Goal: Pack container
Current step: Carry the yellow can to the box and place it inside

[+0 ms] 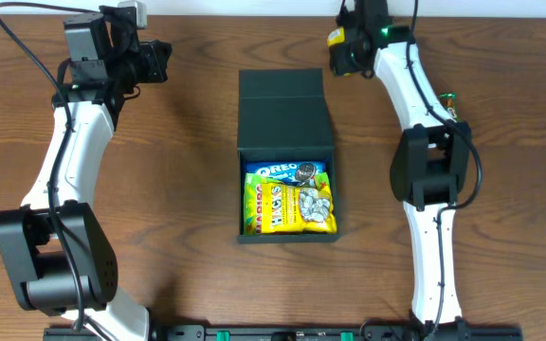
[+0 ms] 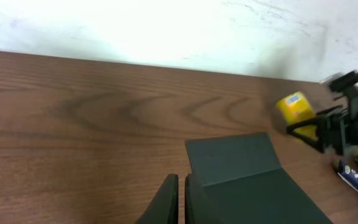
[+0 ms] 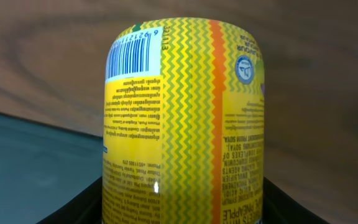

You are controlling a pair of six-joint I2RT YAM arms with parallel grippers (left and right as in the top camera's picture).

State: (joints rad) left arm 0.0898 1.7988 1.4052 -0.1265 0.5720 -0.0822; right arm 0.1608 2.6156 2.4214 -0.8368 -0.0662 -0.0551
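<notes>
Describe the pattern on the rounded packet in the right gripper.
The rounded yellow packet has zigzag lines and one orange stripe; clearest from the right wrist.

In the right wrist view the yellow packet (image 3: 179, 112) fills the gap of the right tool (image 3: 179, 208). It hides the fingers (image 3: 82, 208) except for two dark slivers at the bottom corners. The packet's lower end is cut off by the edge, and its fine print is too small to read.

From the left wrist, only the tips of the left tool (image 2: 181, 182) show. Just ahead of it and to its right, the container (image 2: 241, 168) runs off the bottom edge. Far to that tool's right the other tool is blurred, and a blue wrapper (image 2: 357, 178) past it is cut by the edge.

Overhead, the Oreo packet (image 1: 282, 171) lies partly under another bag (image 1: 287, 210).
</notes>
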